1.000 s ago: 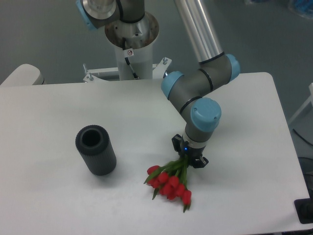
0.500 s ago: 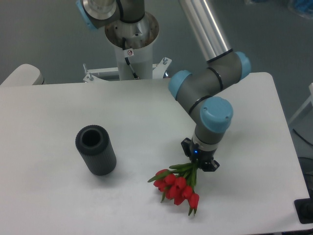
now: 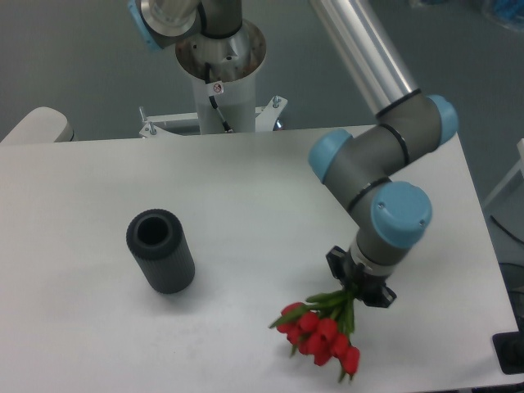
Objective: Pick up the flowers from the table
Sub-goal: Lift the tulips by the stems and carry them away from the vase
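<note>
The flowers [image 3: 321, 334], a small bunch of red closed tulips with green stems, hang below my gripper [image 3: 358, 288] near the front right of the white table [image 3: 246, 205]. The gripper is shut on the green stems just under the wrist. The red buds point down and to the left, close over the tabletop. I cannot tell whether the buds touch the table. The fingertips are mostly hidden by the stems and the wrist.
A dark grey ribbed cylinder [image 3: 160, 250] stands on the table at the left, its open end upward. The arm's base column [image 3: 219, 74] rises behind the table's far edge. The table's front edge lies just below the flowers.
The gripper has moved to the right and toward the front edge, carrying the flowers with it. The cylinder has not moved.
</note>
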Action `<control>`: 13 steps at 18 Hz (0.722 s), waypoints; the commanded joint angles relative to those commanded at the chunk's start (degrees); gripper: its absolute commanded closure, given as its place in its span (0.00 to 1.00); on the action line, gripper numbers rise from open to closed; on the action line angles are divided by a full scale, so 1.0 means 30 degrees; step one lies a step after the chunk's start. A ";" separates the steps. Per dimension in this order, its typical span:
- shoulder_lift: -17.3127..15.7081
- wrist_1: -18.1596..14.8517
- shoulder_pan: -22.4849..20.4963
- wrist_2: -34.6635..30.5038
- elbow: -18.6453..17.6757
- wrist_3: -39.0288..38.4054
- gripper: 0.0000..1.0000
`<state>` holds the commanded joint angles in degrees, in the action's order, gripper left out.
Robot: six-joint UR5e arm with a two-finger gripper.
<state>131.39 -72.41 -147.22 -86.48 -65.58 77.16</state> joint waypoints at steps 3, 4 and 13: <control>0.0674 -0.0848 0.0000 -0.0118 0.1319 0.0030 1.00; 0.0879 -0.1142 0.0000 -0.0147 0.1700 0.0030 1.00; 0.1204 -0.1467 0.0029 -0.1494 0.2056 0.1756 1.00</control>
<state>135.00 -76.82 -147.13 -90.97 -59.41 82.43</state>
